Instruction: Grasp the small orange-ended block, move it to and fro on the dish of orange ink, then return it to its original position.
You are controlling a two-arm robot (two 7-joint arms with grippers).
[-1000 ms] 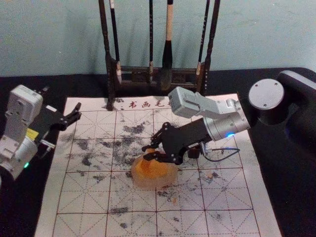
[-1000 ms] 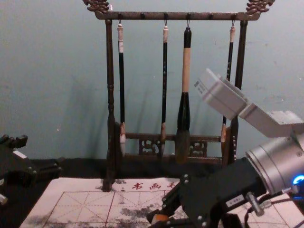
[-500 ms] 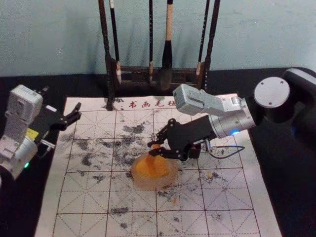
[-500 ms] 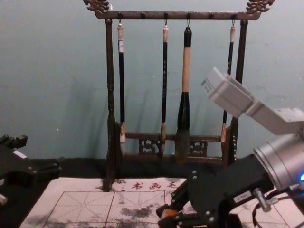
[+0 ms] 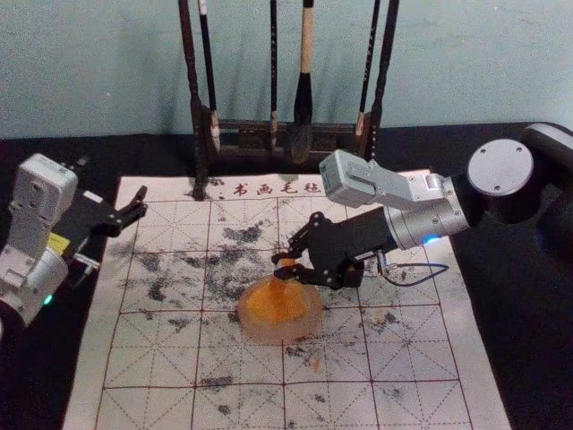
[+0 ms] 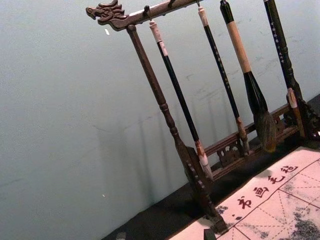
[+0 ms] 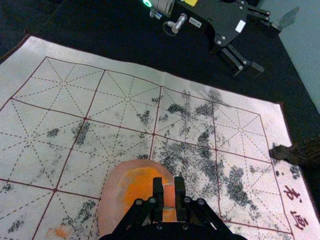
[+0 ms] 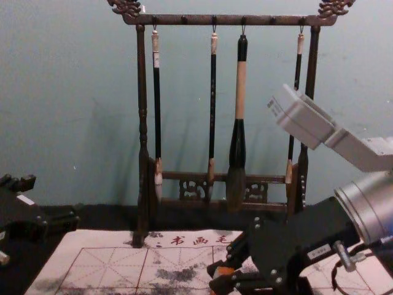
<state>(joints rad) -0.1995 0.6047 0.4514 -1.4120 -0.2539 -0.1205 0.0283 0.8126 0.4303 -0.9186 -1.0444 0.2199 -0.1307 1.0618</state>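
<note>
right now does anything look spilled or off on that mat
Yes: a few orange specks lie on the mat outside the ink dish, perhaps drips, and dark smudges are scattered across the mat.

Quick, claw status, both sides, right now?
Left claw: open, empty, by the writing mat's left edge.
Right claw: closed, holding the small orange-ended block at the dish of orange ink.

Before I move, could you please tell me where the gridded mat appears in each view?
Head view: the mat lies across the lower middle, under the dish.
Chest view: along the bottom, by the brush rack's foot.
Left wrist view: beside that foot.
Right wrist view: beneath the right tool.
Shared landmark: its red characters.
</note>
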